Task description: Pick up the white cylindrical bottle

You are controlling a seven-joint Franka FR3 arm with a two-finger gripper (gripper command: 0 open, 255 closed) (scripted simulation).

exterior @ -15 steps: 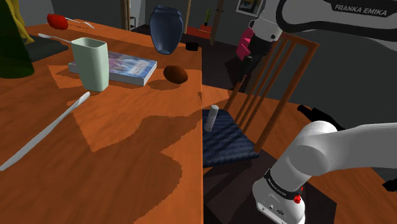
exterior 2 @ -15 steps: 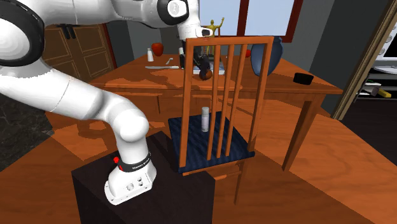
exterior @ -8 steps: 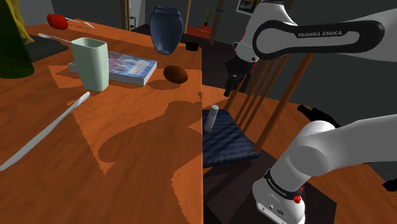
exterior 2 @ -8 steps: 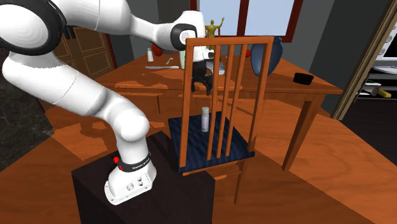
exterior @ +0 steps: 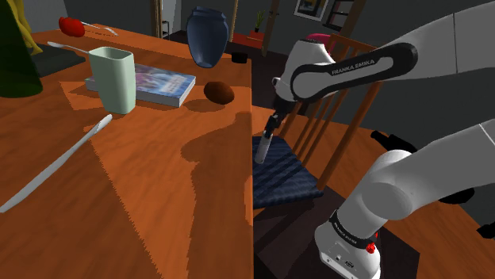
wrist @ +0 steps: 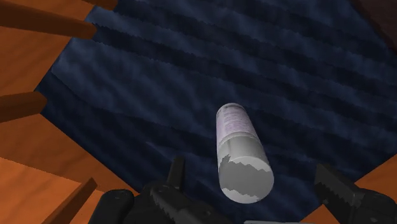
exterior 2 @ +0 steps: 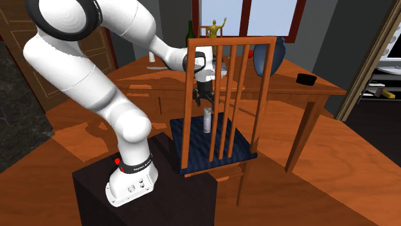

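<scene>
Poised over its target: a white robot arm (exterior: 349,67) hangs its black gripper (exterior: 272,123) just above a white bottle (exterior: 263,147) standing upright on the dark blue seat (wrist: 159,83) of a wooden chair (exterior 2: 231,43) drawn up to a wooden table (exterior: 119,198).

In the shoulder view the bottle stands toward 11 o'clock on the seat, close to the table's edge at its 9 o'clock, with the gripper at 12 o'clock from it. In the second exterior view the gripper likewise sits at 12 o'clock from the bottle, seen through the bars of the chair's back.

The wrist view looks down the bottle's length. The two fingers (wrist: 173,178) are spread wide, one on either side of its cap end, with a gap showing on both sides, so nothing is gripped.

The approach and line-up look all but done. What appears to remain is the last short drop around the bottle, the squeeze and the lift off the seat.

A pale green mug (exterior: 111,79) and a book (exterior: 163,85) lie close together on the table.
</scene>
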